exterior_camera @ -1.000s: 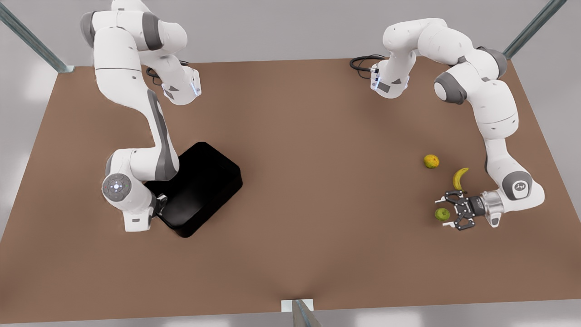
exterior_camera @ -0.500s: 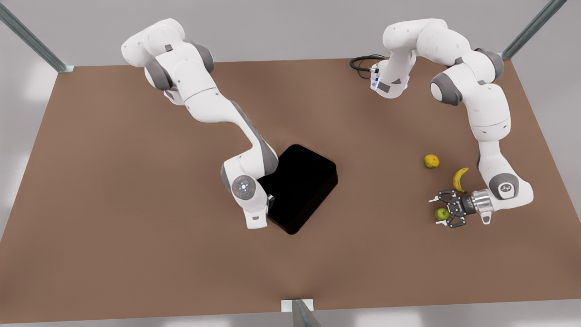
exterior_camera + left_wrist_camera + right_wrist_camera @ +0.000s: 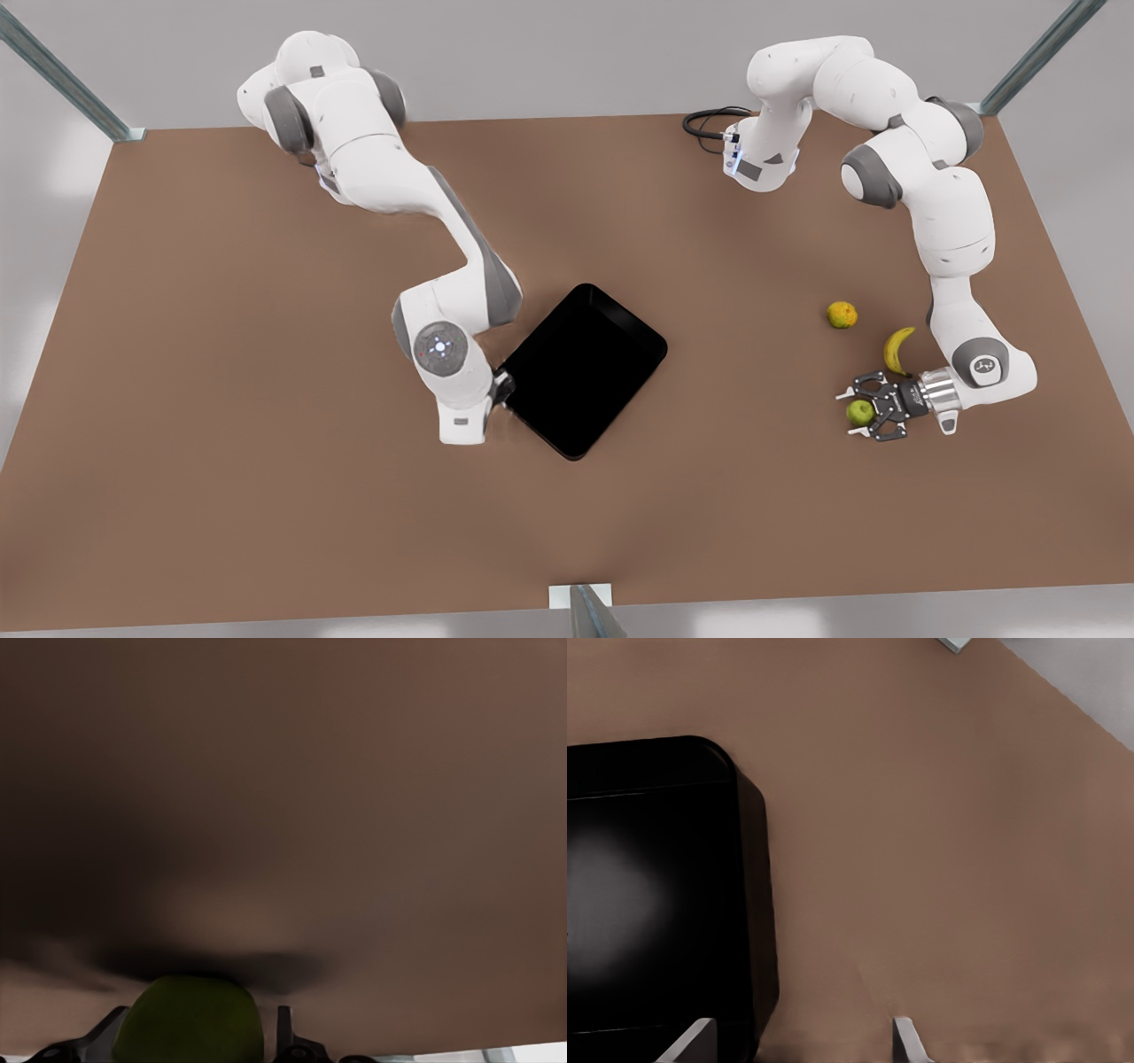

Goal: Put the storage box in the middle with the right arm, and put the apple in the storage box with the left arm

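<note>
- The storage box (image 3: pixel 582 369) lies flat near the middle of the table (image 3: pixel 221 310), turned diagonally to the table's edges.
- The right gripper (image 3: pixel 501 390) is at the box's corner toward the front view's left. In the front view its dark fingers show beside the wrist housing.
- In the right wrist view, two pale fingertips (image 3: pixel 905 1041) stand apart. The box (image 3: pixel 656 886) wall sits beside one of them, and nothing is clamped between them.
- The left gripper (image 3: pixel 864 410) is near the table's edge on the front view's right, lying low and level. Its fingers are spread around the apple (image 3: pixel 859 412).
- The left wrist view shows the apple (image 3: pixel 190 1020) between the fingers; whether they touch it cannot be told.
- A banana (image 3: pixel 897 348) lies just beside the left gripper. An orange fruit (image 3: pixel 842 315) lies farther toward the table's far edge.
</note>
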You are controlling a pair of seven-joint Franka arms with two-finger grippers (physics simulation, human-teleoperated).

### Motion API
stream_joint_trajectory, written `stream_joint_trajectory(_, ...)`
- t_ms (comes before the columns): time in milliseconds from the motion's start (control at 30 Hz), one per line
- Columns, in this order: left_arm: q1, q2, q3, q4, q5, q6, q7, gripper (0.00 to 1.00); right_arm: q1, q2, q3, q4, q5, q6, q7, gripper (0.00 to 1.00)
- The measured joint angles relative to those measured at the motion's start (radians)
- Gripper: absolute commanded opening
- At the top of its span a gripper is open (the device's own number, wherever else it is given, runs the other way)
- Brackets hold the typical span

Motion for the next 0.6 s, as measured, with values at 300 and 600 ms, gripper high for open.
stream_joint_trajectory(300, 0.000, -0.002, 0.014, 0.008, -0.003, -0.003, -0.012, 0.41, -0.415, -0.634, 0.112, -0.361, -0.346, -0.419, -0.074, 1.00)
stream_joint_trajectory(600, -0.024, -0.054, 0.000, 0.081, -0.024, -0.015, -0.093, 0.42, -0.498, -0.623, 0.150, -0.480, -0.349, -0.292, -0.076, 1.00)
